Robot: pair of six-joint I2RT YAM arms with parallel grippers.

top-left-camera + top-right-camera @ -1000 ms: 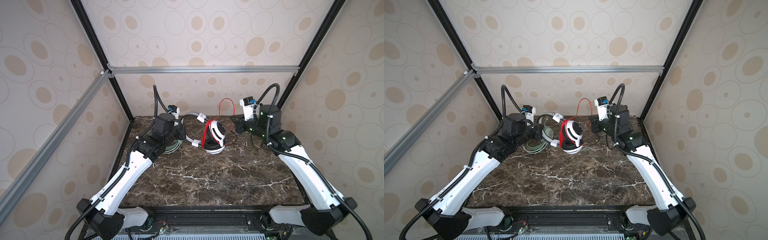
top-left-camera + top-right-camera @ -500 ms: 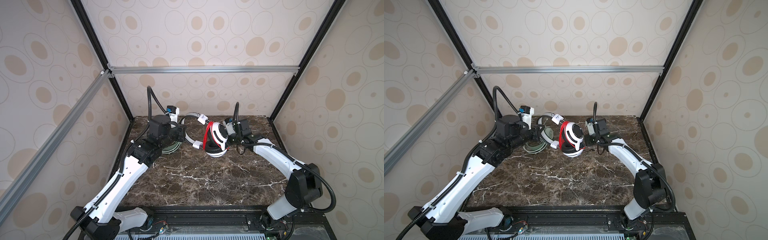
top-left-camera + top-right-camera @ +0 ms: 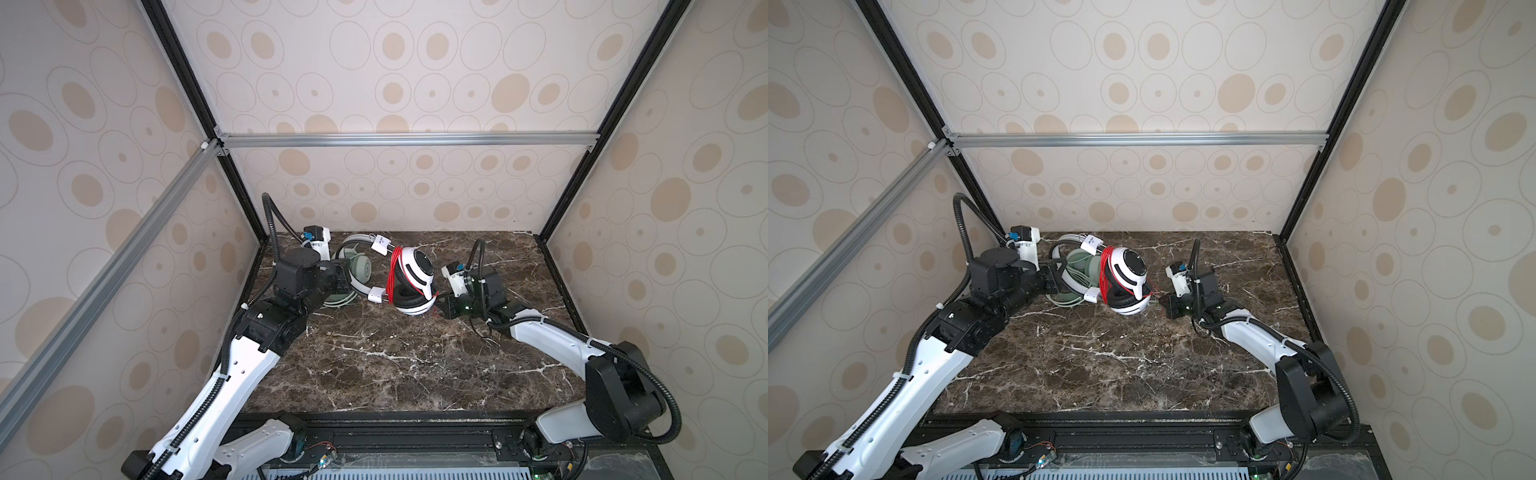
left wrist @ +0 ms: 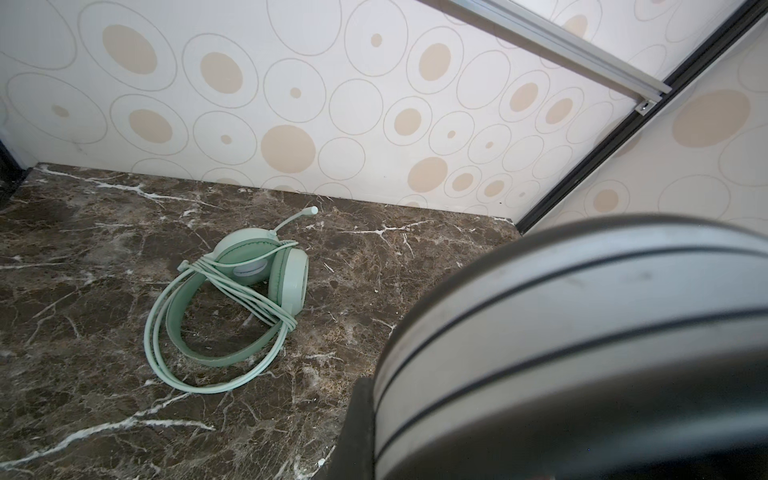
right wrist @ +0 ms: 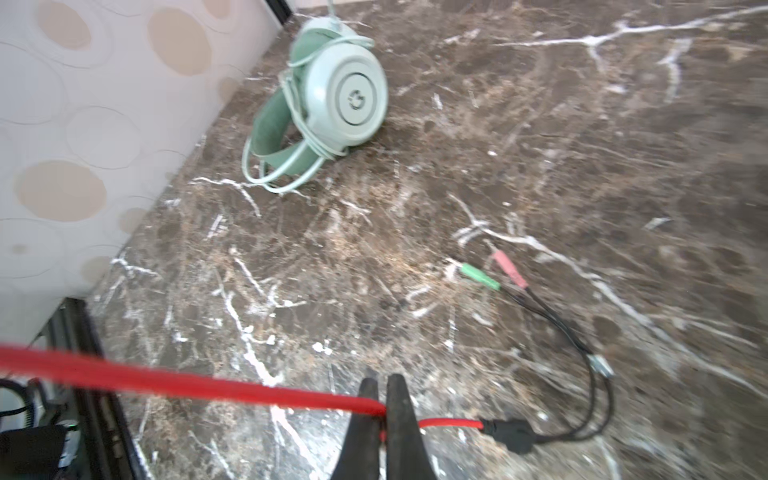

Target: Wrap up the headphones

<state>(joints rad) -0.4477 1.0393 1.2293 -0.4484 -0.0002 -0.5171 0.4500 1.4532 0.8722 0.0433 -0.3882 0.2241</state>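
Note:
The white-and-black headphones (image 3: 412, 279) (image 3: 1128, 277) are held up in the air above the marble table, with the red cable (image 3: 393, 275) wound around them in several turns. My left gripper (image 3: 341, 277) (image 3: 1054, 277) is shut on their grey headband (image 4: 582, 332), which fills much of the left wrist view. My right gripper (image 3: 441, 305) (image 5: 382, 401) sits low beside the earcups, shut on the red cable (image 5: 208, 380) near its end. The mint-green headphones (image 4: 232, 307) (image 5: 332, 99) lie behind the headband, wrapped in their pale cable.
Past my right gripper the red cable ends in a black splitter (image 5: 509, 432) with thin black leads to a green plug (image 5: 480, 277) and a pink plug (image 5: 510, 271) lying on the table (image 3: 395, 365). Patterned walls close in the back and sides.
My right arm came down from high at the back right to beside the earcups, drawing the raised red cable loop down against them. My left arm shifted slightly, still holding the headband.

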